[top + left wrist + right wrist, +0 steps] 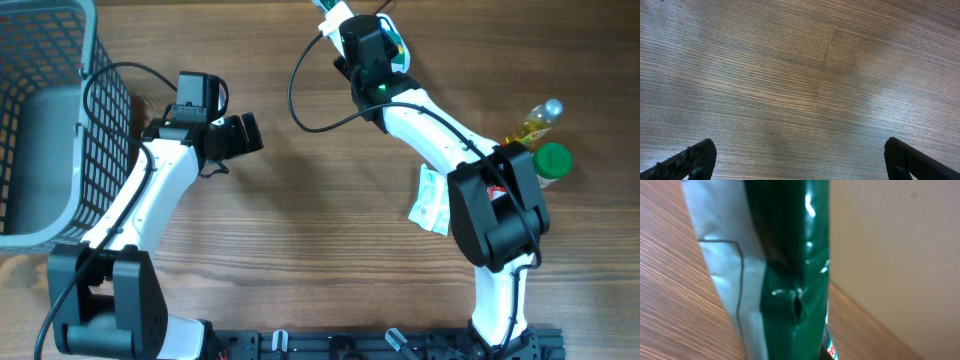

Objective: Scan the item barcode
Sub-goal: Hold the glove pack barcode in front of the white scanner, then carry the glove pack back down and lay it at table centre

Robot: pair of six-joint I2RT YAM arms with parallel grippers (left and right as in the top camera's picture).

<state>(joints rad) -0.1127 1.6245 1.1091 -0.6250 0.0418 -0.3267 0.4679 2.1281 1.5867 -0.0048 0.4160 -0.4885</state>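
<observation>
The item is a green and white pouch [790, 255] that fills the right wrist view, held upright just above the wood. Its white side carries a thin black outlined box, and no barcode shows. From overhead the pouch [336, 12] pokes out at the table's far edge, with my right gripper [347, 27] shut on it. My left gripper [238, 140] hovers over bare wood left of centre. Its fingers stand wide open in the left wrist view [800, 162] with nothing between them.
A grey wire basket [40, 120] stands at the far left. At the right are a yellow oil bottle [535, 120], a green-lidded container [552, 160] and a white and green sachet [432, 200] lying by the right arm.
</observation>
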